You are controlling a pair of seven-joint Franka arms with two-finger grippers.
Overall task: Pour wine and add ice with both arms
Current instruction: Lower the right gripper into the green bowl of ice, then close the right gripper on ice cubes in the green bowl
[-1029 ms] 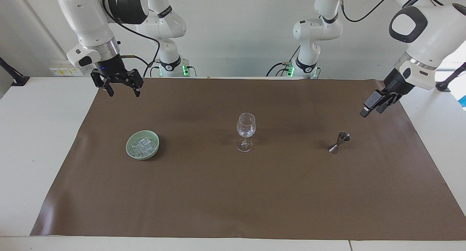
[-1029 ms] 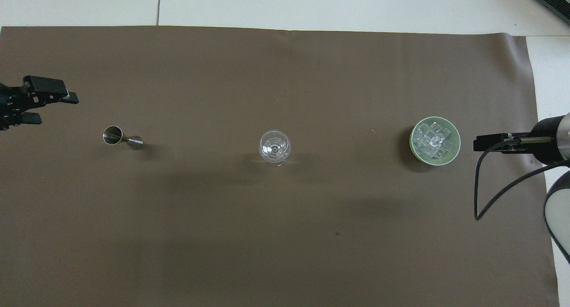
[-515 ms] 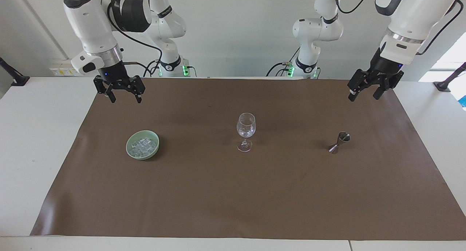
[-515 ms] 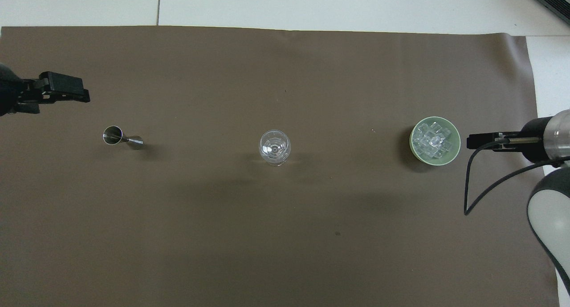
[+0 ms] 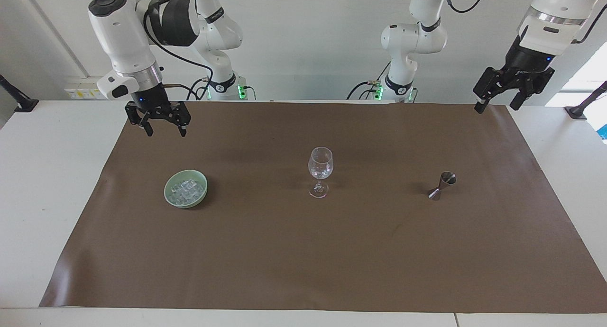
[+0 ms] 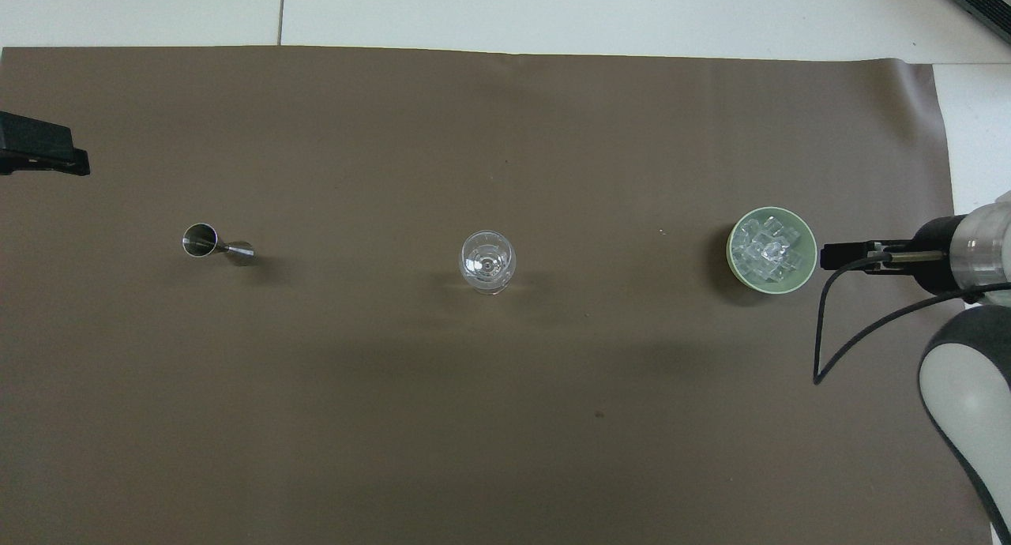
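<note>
The ice (image 5: 186, 190) (image 6: 766, 252) is a glistening heap in a pale green bowl (image 5: 170, 198) (image 6: 807, 276) toward the right arm's end of the mat. A clear stemmed wine glass (image 5: 320, 170) (image 6: 487, 261) stands mid-mat. A small metal jigger (image 5: 442, 185) (image 6: 217, 245) stands toward the left arm's end. No wine shows. My right gripper (image 5: 165, 131) (image 6: 839, 255) hangs open and empty over the mat beside the bowl. My left gripper (image 5: 496, 107) (image 6: 38, 144) is raised, open and empty, over the mat's edge at its own end.
A brown mat (image 5: 303, 260) (image 6: 505, 419) covers most of the white table (image 5: 42, 185). A black cable (image 6: 849, 340) loops from the right wrist. Both arm bases (image 5: 223, 87) stand at the table's robot edge.
The left gripper has risen higher over the mat's edge. The right gripper has come down a little toward the bowl. Bowl, glass and jigger have stayed put.
</note>
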